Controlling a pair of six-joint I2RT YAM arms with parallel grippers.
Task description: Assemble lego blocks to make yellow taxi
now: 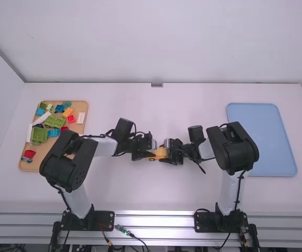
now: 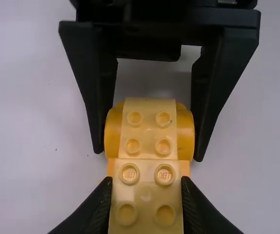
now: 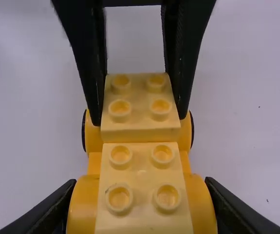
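Note:
Mid-table, my left gripper [image 1: 150,151] and my right gripper [image 1: 167,152] face each other at a small yellow wheeled car [image 1: 160,154]. In the left wrist view my left gripper [image 2: 147,184] is opening around the near yellow brick [image 2: 146,207]. Beyond it, a second yellow brick [image 2: 148,127] sits between yellow wheels flanked by the right gripper's fingers. In the right wrist view my right gripper [image 3: 140,183] is shut on the car's near wheels [image 3: 84,207]. The two studded bricks lie end to end along the car's top; its underside is hidden.
A tan tray [image 1: 81,133] with green, blue, red and other coloured blocks lies at the left, partly behind the left arm. A blue tray [image 1: 265,134] lies at the right, beside the right arm.

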